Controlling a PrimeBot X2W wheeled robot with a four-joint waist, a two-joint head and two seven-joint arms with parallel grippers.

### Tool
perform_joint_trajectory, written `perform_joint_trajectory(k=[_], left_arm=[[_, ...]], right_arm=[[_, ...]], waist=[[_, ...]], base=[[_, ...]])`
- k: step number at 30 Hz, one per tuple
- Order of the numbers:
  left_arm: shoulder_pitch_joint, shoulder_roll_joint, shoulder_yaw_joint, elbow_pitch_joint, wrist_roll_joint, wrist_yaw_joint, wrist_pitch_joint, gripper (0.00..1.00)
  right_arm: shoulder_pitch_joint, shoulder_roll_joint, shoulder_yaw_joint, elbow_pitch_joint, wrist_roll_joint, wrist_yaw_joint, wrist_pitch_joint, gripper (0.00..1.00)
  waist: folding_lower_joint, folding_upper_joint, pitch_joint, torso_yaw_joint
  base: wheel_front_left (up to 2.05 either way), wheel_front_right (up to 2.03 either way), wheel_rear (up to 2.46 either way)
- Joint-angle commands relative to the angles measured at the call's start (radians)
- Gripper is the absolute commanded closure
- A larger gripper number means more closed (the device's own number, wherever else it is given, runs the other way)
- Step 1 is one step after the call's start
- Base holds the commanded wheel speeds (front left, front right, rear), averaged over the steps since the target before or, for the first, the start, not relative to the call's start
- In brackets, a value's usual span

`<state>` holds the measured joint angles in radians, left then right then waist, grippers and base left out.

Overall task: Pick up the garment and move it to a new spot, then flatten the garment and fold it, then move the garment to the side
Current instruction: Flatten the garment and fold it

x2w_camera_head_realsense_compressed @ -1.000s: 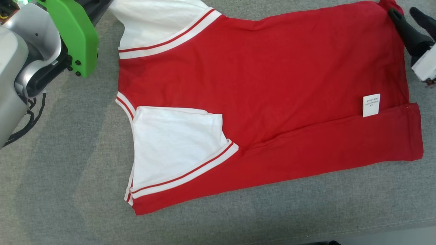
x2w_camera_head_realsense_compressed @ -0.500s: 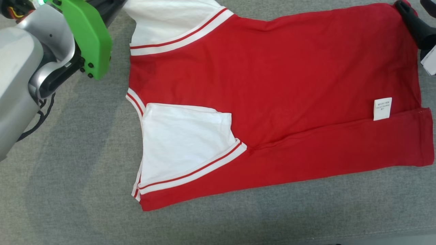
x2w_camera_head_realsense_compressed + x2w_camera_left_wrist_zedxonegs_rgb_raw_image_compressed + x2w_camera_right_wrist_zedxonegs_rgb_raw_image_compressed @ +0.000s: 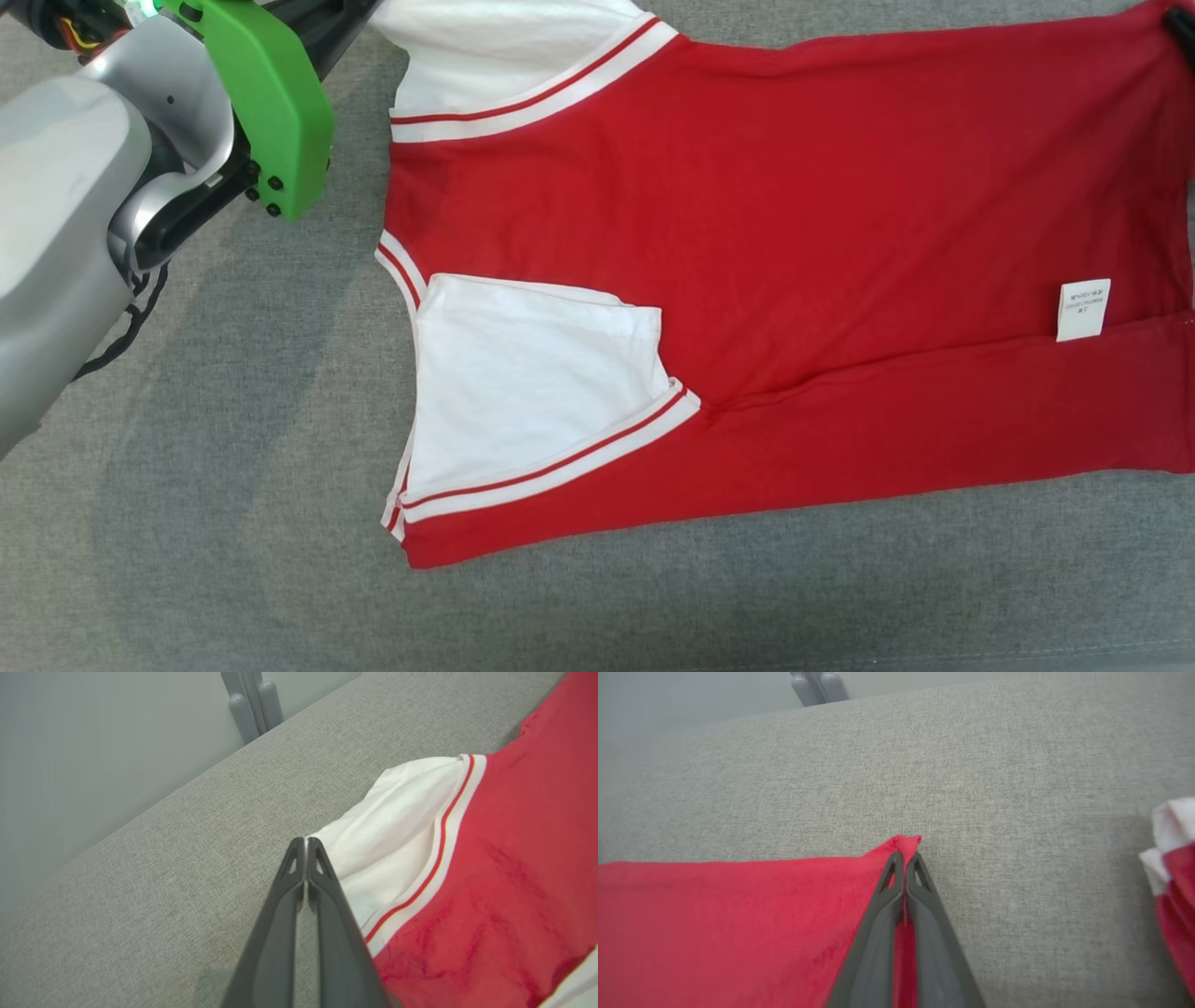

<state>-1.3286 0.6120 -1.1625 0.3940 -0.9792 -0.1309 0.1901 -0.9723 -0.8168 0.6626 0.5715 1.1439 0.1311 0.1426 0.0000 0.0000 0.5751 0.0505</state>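
Right wrist view: right claw (image 3: 904, 858) clamped on a corner of the garment (image 3: 738, 924). Left claw (image 3: 306, 842) together at garment's sleeve (image 3: 397, 812), grip unclear. I judge the folding step in hand; next, carry both ends over evenly.

Garment (image 3: 794, 233) is solid red w/ white sleeves (image 3: 532, 373), each edged by a white band carrying one thin red stripe; its label (image 3: 1083, 310) is white w/ tiny dark print. Surface (image 3: 233, 523) under it is grey, fine-woven, slightly heathered. Left arm (image 3: 56, 215) is silver-grey w/ bright green cover (image 3: 275, 103); left gripper (image 3: 306, 842) & right gripper (image 3: 905, 856) are dark grey.
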Motion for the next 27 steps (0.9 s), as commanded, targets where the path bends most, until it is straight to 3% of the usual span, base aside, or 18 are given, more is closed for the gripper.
perform_joint_trajectory(k=[1, 6, 16, 23, 27], left_arm=[[-0.018, 0.004, -0.001, 0.005, -0.004, 0.001, -0.009, 1.00], [-0.025, 0.007, -0.004, 0.015, -0.002, 0.001, -0.047, 1.00], [-0.020, -0.007, 0.068, 0.028, -0.040, 0.002, -0.224, 1.00], [0.087, 0.060, 0.087, -0.069, -0.130, 0.002, -0.276, 1.00], [0.178, 0.118, 0.098, -0.170, -0.167, 0.025, -0.311, 1.00]], right_arm=[[-0.011, -0.008, -0.008, -0.003, 0.005, -0.001, -0.019, 1.00], [-0.001, -0.025, -0.033, -0.008, 0.019, -0.001, -0.089, 1.00], [0.065, -0.034, -0.094, -0.065, 0.128, -0.001, -0.208, 1.00], [0.161, -0.055, -0.086, -0.131, 0.169, -0.001, -0.258, 1.00], [0.224, -0.074, -0.080, -0.165, 0.180, -0.001, -0.288, 1.00]], waist=[[0.0000, 0.0000, 0.001, 0.000], [0.0000, 0.0000, -0.002, -0.002], [0.0000, 0.0000, -0.022, -0.006], [0.0000, 0.0000, -0.058, -0.014], [0.0000, 0.0000, -0.087, -0.014]], base=[[0.00, 0.00, 0.00], [0.00, 0.00, 0.00], [0.00, 0.00, 0.00], [0.00, 0.00, 0.00], [0.00, 0.00, 0.00]])
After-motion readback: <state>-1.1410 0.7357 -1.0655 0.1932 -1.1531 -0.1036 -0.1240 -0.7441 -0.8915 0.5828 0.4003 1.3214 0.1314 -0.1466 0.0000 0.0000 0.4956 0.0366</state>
